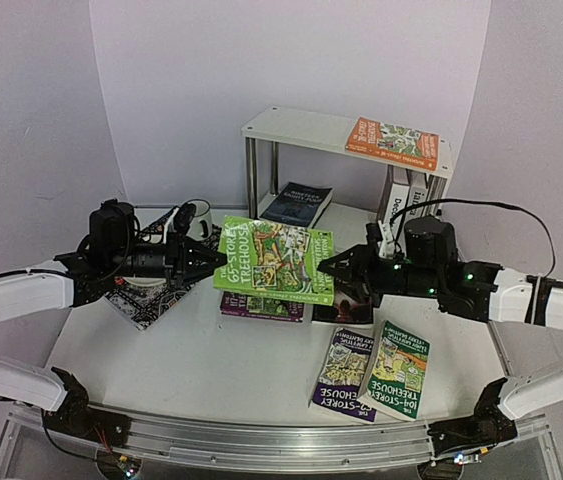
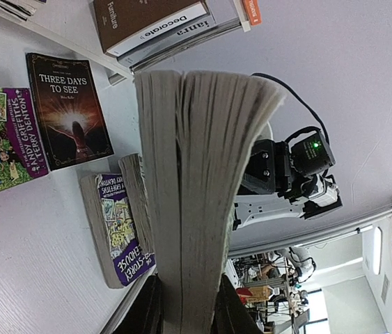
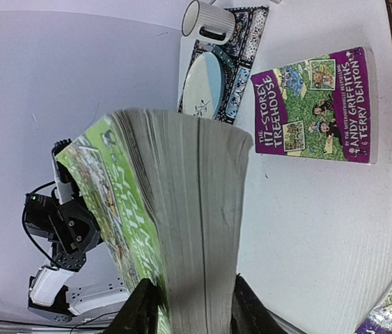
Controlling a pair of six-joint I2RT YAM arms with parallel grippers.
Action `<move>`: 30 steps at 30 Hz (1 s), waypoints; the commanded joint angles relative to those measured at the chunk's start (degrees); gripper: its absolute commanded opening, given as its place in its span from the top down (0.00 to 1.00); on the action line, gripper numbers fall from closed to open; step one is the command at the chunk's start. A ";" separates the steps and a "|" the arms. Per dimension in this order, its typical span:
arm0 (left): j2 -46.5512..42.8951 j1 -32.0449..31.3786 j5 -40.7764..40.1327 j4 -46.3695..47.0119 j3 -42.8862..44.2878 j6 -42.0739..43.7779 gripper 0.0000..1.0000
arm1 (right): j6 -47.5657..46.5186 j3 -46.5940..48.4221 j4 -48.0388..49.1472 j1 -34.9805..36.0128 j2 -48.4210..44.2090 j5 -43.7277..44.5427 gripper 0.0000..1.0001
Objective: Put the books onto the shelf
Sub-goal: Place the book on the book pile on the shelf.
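The left gripper [image 1: 206,262] is clamped on one end of the green book [image 1: 276,258], with its fingers [image 2: 230,316] tight against both covers. The right gripper [image 1: 331,268] meets the opposite end. Its fingers [image 3: 143,306] flank the page block closely, but it is not possible to tell whether they press on it. The book hangs roughly flat between the two grippers, clear of the table [image 1: 191,370].

Directly beneath it lies a purple book [image 1: 261,305], and under the right gripper lies a black book [image 1: 346,312]. On the arm-base side of the right gripper, a second purple paperback [image 1: 346,372] and a green-covered paperback [image 1: 396,370] lie side by side. Under the left wrist sits a patterned placemat [image 1: 146,305] bearing a plate [image 3: 202,80] and a mug [image 3: 206,21].

Beyond both grippers stands the shelf [image 1: 301,125]. An orange book [image 1: 393,140] covers the right end of its top board. A dark book [image 1: 296,203] lies on the lower board, and white books [image 1: 401,195] stand upright at that board's right end.
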 commanded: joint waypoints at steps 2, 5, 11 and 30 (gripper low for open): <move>-1.27 -0.16 2.14 6.86 4.50 -0.54 0.91 | 2.54 0.61 5.07 0.05 -1.87 -3.20 0.68; -0.36 -0.17 1.56 6.86 4.64 -0.99 0.88 | 2.66 1.37 5.17 0.05 -1.61 -4.68 0.61; 2.12 -0.16 0.84 6.84 4.90 -1.87 0.87 | 2.29 2.30 5.49 0.04 0.22 -7.85 0.59; -0.92 0.25 -8.32 -0.46 4.73 2.21 0.12 | -3.82 9.59 -1.72 -0.47 -1.13 -6.45 1.00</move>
